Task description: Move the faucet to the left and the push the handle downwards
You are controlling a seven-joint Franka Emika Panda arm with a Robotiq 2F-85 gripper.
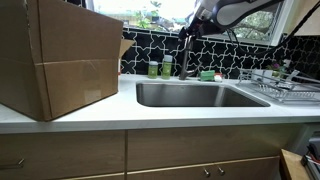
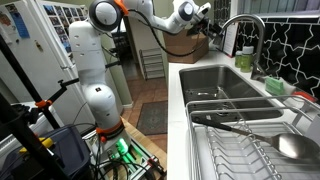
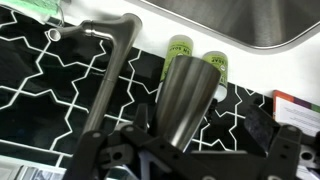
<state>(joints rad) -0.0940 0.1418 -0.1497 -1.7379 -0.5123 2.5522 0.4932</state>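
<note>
A large cardboard box [image 1: 55, 55] fills one end of the white kitchen surface [image 1: 200, 112], next to a single stainless sink [image 1: 195, 95] and one wire dish rack [image 1: 285, 88] at the far end. The white Franka arm [image 2: 95, 60] reaches across the room from its stand, bringing the end effector [image 1: 193, 22] close above the top of the faucet [image 1: 185, 50]. The faucet is the only tap here, a slim silver gooseneck at the back edge of the sink, its arch [image 2: 245, 25] curving down over the basin.

The first step, swinging the faucet to the left, appears to be at the approach stage: no contact with the spout can be made out in either exterior view. The wrist view shows only the black linkage along its lower edge, but the end effector stands fully open; nothing is seen in its hold.

The handle cannot be picked out with certainty. A thin silver bar with a bent end crosses the wrist view beside a wider tapered metal body, but which part is the lever is unclear.

The next move likely calls for a fingertip set against the side of the spout and a gentle sideways push. The lever would then be found on the stem and pressed down.

Two green bottles [image 1: 159, 69] stand side by side just beside the faucet, and one green sponge [image 1: 207, 75] lies near them
</note>
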